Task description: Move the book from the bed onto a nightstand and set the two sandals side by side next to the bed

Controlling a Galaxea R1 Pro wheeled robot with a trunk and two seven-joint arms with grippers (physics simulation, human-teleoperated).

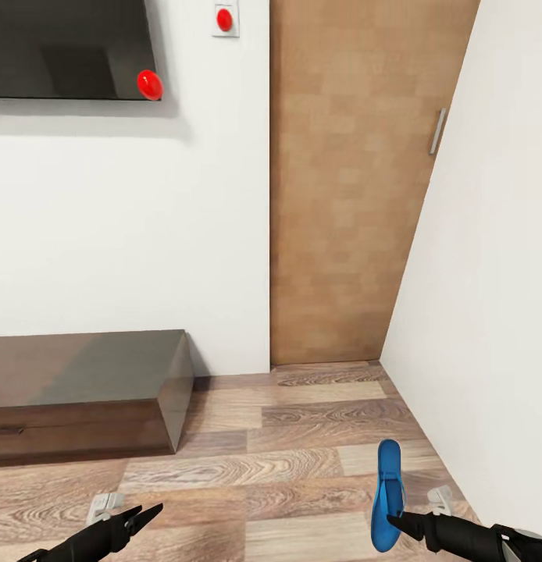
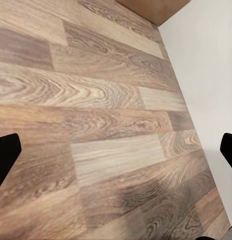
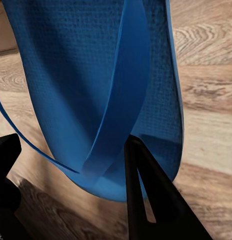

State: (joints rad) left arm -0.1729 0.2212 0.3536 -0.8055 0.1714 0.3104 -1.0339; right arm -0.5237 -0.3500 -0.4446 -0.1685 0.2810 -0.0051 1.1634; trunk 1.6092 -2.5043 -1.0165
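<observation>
Nearest, at the lower right of the head view, a blue sandal (image 1: 386, 496) is held by the right gripper (image 1: 397, 520), clear of the plank floor (image 1: 263, 468) and close to the right wall (image 1: 490, 312). In the right wrist view one finger (image 3: 146, 195) is seen pressed against the sole by the strap (image 3: 121, 100); the hold is judged a pinch there. The sandal is judged light and floppy, best taken at the sole edge or strap. The left gripper (image 1: 138, 519) is held spread and empty above the floor. Farther off, a low dark cabinet (image 1: 83, 390) is seen against the wall, nothing on it. A wooden door (image 1: 357, 179) stands beyond.
</observation>
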